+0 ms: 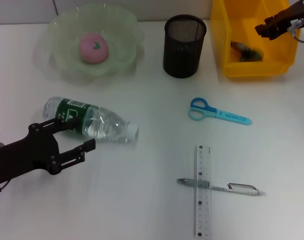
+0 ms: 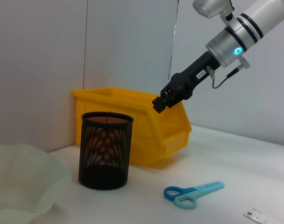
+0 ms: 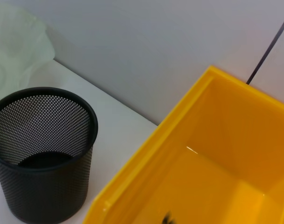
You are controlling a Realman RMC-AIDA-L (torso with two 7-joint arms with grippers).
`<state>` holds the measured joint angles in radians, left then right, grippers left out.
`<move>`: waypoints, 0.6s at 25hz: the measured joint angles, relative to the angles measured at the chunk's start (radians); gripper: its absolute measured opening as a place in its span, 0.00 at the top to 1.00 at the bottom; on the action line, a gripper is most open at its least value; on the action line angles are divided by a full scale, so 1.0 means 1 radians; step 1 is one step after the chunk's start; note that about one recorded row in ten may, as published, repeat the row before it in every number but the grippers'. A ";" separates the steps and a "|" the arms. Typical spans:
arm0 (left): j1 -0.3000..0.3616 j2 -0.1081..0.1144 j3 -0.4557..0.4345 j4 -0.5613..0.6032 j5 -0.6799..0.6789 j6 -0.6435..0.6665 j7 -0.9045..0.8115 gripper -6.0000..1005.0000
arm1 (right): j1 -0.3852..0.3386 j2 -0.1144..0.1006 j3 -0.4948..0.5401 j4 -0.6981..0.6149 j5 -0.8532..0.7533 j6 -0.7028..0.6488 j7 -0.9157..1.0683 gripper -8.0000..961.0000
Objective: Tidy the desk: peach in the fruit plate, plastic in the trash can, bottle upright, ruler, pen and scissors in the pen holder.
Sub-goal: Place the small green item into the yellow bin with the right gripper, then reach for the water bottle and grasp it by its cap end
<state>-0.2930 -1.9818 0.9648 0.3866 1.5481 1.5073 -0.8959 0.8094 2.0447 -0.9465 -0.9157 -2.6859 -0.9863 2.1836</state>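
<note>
Left pincer (image 1: 77, 137) low at 8 o'clock, fingers apart, by the lying bottle (image 1: 91, 120), right pincer (image 1: 262, 28) hovered over yellow bin (image 1: 227, 55) at 1 o'clock, fingers together.

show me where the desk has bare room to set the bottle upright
Bare patches: between the clear plastic bottle and blue scissors, and the near desk left of the clear ruler. Crowded where the silver pen crosses the ruler, and around the left hand beside the bottle.

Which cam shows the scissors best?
Head view: the scissors lie flat and whole, blue handles and blade both clear, between the pen holder and the ruler. The left wrist view catches them low and side-on. The right wrist view does not show them.
</note>
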 joint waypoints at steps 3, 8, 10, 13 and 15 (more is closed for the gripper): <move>0.000 0.000 0.000 0.000 0.000 0.000 0.000 0.31 | 0.001 0.000 0.000 0.000 -0.004 0.000 0.009 0.70; 0.000 0.000 0.000 0.000 -0.001 0.001 0.000 0.31 | 0.002 0.006 0.000 -0.006 -0.027 0.001 0.014 0.53; 0.000 0.000 0.000 0.000 0.000 0.001 0.000 0.31 | 0.003 0.007 0.000 -0.006 -0.029 0.001 0.015 0.48; 0.000 0.000 0.000 0.000 0.000 0.001 0.000 0.31 | 0.004 0.007 0.000 -0.007 -0.030 0.000 0.016 0.40; 0.000 0.000 0.000 0.000 0.000 0.001 0.000 0.31 | 0.004 0.007 0.000 -0.008 -0.031 -0.001 0.017 0.35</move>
<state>-0.2930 -1.9818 0.9648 0.3866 1.5480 1.5081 -0.8959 0.8132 2.0519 -0.9464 -0.9234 -2.7164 -0.9869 2.2008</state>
